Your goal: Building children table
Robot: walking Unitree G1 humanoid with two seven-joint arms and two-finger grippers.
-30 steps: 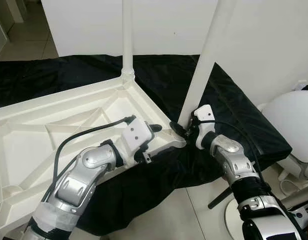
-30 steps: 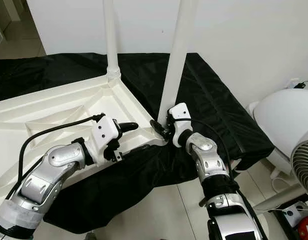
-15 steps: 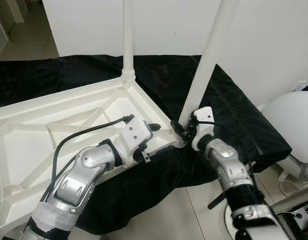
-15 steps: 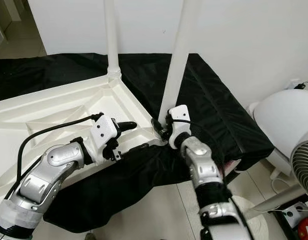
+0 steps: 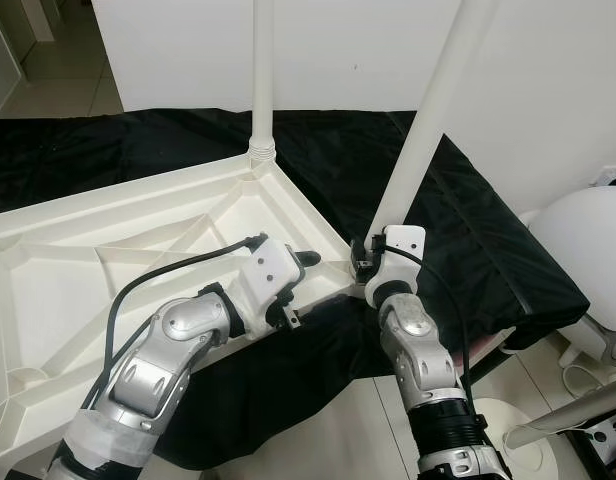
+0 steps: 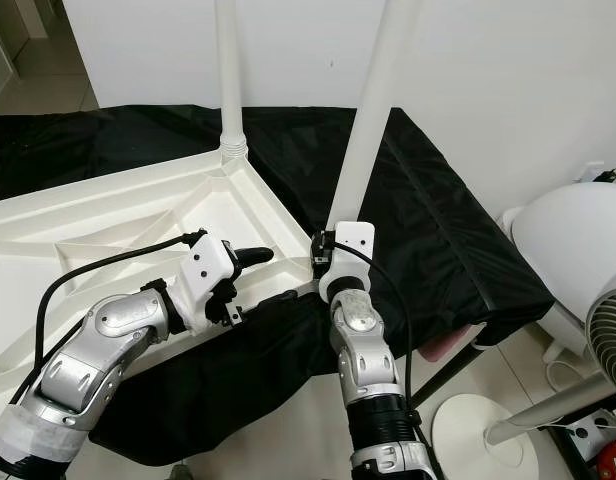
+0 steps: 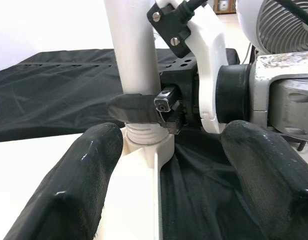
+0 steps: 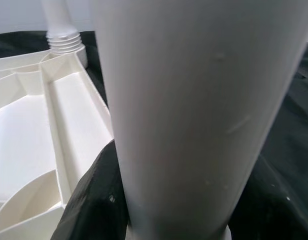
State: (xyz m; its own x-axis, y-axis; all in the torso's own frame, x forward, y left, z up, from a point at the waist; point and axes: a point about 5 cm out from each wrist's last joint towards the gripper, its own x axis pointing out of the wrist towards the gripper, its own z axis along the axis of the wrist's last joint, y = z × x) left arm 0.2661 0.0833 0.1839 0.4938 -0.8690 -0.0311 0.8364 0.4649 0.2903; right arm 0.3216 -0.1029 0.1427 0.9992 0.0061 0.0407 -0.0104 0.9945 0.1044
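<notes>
While the white plastic tabletop lies upside down on a black sheet, its ribbed underside faces up, showing raised walls that split it into triangular and curved pockets. One white leg stands upright in the far corner socket, with a threaded collar visible where it meets the tabletop. A second white leg, a smooth round tube, rises from the near right corner and leans a little to the right.

The right gripper is at the foot of this second leg, just above the corner socket, with its black fingers clamped on either side of the tube. In the left wrist view one finger wraps across the front of the leg right above the ridged collar that sits in the socket. The right arm reaches up from below, its white wrist housing close in front of the leg.

The left gripper is at the near edge of the tabletop, a short way to the left of that corner. Its two thick black fingers are spread apart and hold nothing, pointing toward the leg's base.

A white fan with a round base stands on the pale tiled floor to the right.
</notes>
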